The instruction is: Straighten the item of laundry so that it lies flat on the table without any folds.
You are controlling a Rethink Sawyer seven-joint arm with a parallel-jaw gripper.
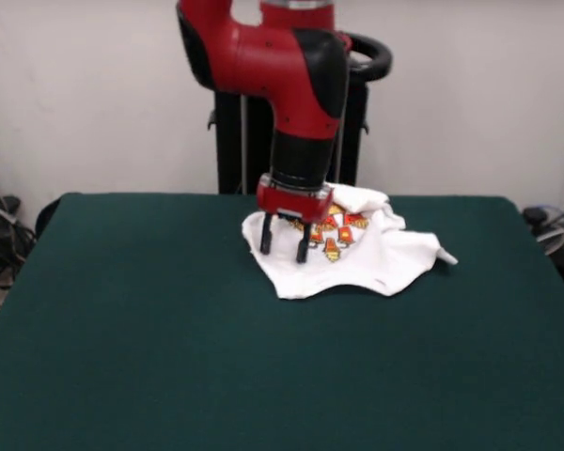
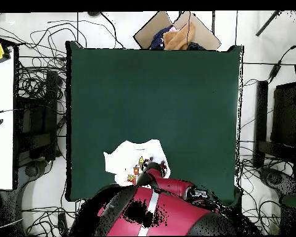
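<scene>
The white T-shirt (image 1: 357, 252) with red, orange and yellow prints lies crumpled on the dark green table (image 1: 150, 319), near the table's far side, right of centre. One corner sticks out to the right. My gripper (image 1: 283, 246) hangs over the shirt's left part, its two black fingers (image 1: 266, 237) spread apart and empty, tips just above or touching the cloth. In the overhead view the shirt (image 2: 129, 157) lies near the table's bottom edge, partly hidden under my arm (image 2: 163, 185). The gripper is partly visible there.
The robot's black pedestal (image 1: 240, 141) stands behind the table's far edge. Cables lie on the floor at the left (image 1: 0, 235). In the overhead view a cardboard box with clothes (image 2: 175, 34) sits beyond the table's top edge, and a white table (image 2: 2, 117) stands at the left.
</scene>
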